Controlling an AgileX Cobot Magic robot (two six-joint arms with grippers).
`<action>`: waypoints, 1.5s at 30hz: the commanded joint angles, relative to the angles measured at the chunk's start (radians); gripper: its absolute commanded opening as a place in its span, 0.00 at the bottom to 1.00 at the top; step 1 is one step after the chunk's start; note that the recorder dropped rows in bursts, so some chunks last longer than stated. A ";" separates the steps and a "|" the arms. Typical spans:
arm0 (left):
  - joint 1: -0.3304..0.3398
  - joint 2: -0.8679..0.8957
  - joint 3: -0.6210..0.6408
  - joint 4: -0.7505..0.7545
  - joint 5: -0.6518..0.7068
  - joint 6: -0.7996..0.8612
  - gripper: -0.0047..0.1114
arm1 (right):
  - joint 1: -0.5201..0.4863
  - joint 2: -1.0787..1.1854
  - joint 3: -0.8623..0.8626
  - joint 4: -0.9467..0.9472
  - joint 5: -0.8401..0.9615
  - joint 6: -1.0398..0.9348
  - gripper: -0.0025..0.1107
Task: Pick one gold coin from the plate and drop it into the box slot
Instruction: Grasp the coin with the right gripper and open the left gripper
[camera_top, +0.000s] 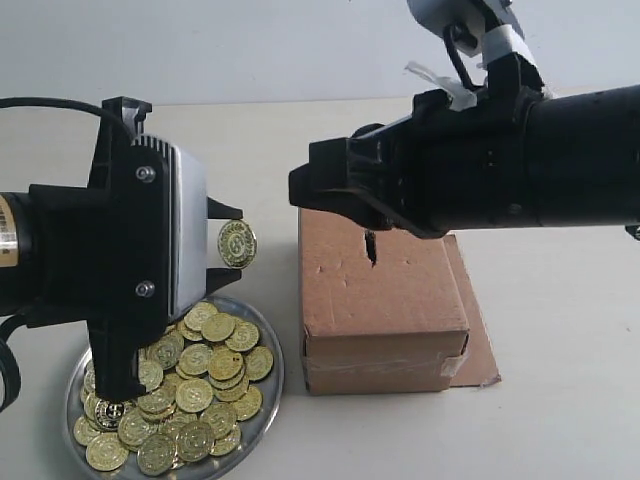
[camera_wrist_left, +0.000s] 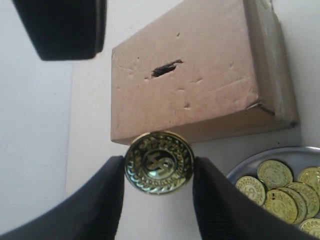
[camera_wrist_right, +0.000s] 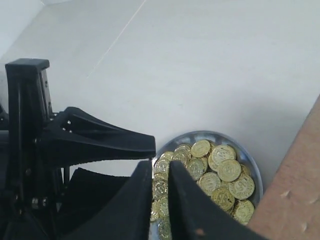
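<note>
One gold coin (camera_wrist_left: 159, 162) stands on edge left of centre in the exterior view, pinched at its rim between the black jaws of the left gripper (camera_top: 226, 241). It is in the air over the upper right rim of the silver plate (camera_top: 272, 385), whose heap of coins (camera_top: 190, 395) fills the lower left. The brown cardboard box (camera_top: 380, 295) sits at centre on a flat cardboard sheet (camera_top: 483, 352), and the box slot (camera_top: 371, 247) lies just below the right gripper (camera_top: 305, 187), whose jaws are drawn almost together, gripping nothing.
</note>
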 joint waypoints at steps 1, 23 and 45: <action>-0.001 -0.005 0.002 -0.015 -0.034 -0.012 0.40 | 0.004 0.041 -0.008 0.012 0.034 0.003 0.26; -0.001 -0.005 0.002 -0.015 -0.074 -0.025 0.40 | 0.108 0.181 -0.078 0.188 -0.027 -0.143 0.35; 0.016 -0.007 0.002 -0.015 -0.042 -0.031 0.65 | 0.108 0.094 -0.078 0.044 -0.154 -0.075 0.02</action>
